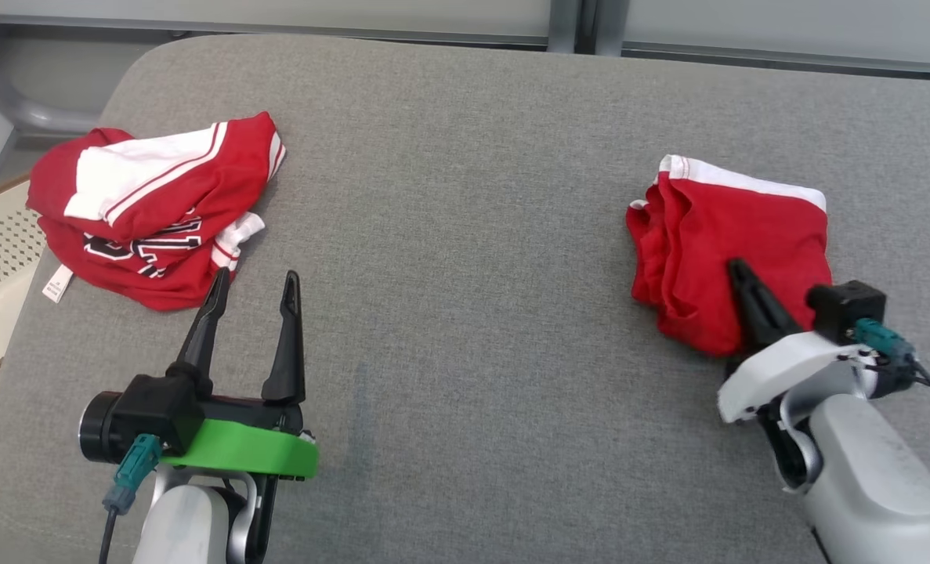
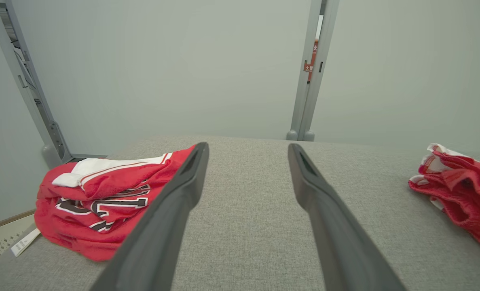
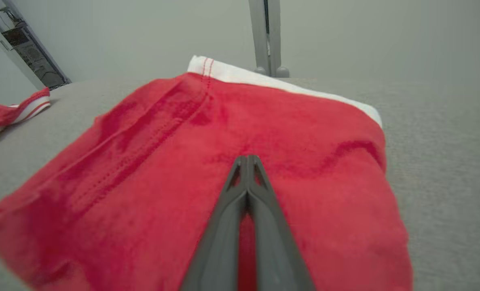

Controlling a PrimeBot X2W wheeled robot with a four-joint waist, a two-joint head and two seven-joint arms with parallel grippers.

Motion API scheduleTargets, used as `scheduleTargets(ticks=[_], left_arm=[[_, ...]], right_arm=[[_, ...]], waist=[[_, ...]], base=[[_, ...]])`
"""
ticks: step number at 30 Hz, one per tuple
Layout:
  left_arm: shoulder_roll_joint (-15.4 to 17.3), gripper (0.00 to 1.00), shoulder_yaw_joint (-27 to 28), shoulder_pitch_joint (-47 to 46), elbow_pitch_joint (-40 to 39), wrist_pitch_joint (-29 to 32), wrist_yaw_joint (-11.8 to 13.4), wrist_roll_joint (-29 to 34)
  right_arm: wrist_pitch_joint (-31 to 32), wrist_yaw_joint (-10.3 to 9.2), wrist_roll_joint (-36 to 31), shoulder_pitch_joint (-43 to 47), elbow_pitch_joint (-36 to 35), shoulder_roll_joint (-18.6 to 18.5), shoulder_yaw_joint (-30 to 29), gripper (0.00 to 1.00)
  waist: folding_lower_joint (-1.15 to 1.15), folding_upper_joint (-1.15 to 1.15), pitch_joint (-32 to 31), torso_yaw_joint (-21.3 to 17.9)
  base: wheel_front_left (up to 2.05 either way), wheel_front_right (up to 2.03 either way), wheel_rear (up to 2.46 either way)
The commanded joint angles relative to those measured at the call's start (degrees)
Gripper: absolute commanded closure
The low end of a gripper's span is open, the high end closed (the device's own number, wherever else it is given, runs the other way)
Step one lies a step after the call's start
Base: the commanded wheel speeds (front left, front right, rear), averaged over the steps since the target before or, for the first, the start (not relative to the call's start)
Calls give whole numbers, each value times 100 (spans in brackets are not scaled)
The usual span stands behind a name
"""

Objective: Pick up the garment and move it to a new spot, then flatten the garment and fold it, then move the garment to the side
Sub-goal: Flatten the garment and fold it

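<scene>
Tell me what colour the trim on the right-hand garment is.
White trim on a red garment; right wrist view shows it best.

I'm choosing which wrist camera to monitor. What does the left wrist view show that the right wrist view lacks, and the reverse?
Left wrist view adds: the left tool, open, plus the numbered jersey's print and white label. Right wrist view adds: the right tool, shut, tips on the plain red garment, its stitched seam and white band close up. Shared: the grey table, a grey post, and parts of both garments.
</scene>
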Motion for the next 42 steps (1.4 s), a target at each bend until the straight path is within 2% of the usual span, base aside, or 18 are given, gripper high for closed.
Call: scheduleTargets(ticks=[1,5,9,12,23,24,25,26,33,42], left_arm=[[8,0,-35,-82,10,5,-16,-67],[8,0,-91,-108,16,5,25,-113],[8,0,-130,-127,36,5,58,-106],[8,0,-119,-111,48,5,57,-84],[9,0,131,30,90,6,39,68],[9,0,153,39,95,5,33,92],[9,0,178,45,102,5,26,113],[9,0,204,56,108,5,20,133],[11,0,406,181,136,5,5,255],[12,0,609,443,193,5,39,307]], right_arm=[[-16,3,-39,-105,74,104,107,100],[-17,3,-106,-195,198,497,517,100],[-17,3,-103,-281,228,688,826,100],[-17,3,-56,-345,104,759,793,100],[-18,3,-132,100,-1145,380,14,100],[-17,3,-160,157,-1210,338,-66,79],[-18,3,-181,221,-1292,300,-165,51],[-17,3,-201,281,-1346,272,-225,0],[-18,3,-255,732,-1713,94,-509,0],[-17,3,-366,1551,-2188,128,-819,0]], waist=[[0,0,43,61],[0,0,83,114],[0,0,102,126],[0,0,90,67],[0,0,-243,-606],[0,0,-269,-666],[0,0,-302,-738],[0,0,-331,-796],[0,0,-580,-1168],[0,0,-947,-1298]], base=[[0,0,0],[0,0,0],[0,0,0],[0,0,0],[0,0,0],[0,0,0],[0,0,0],[0,0,0],[0,0,0],[0,0,0]])
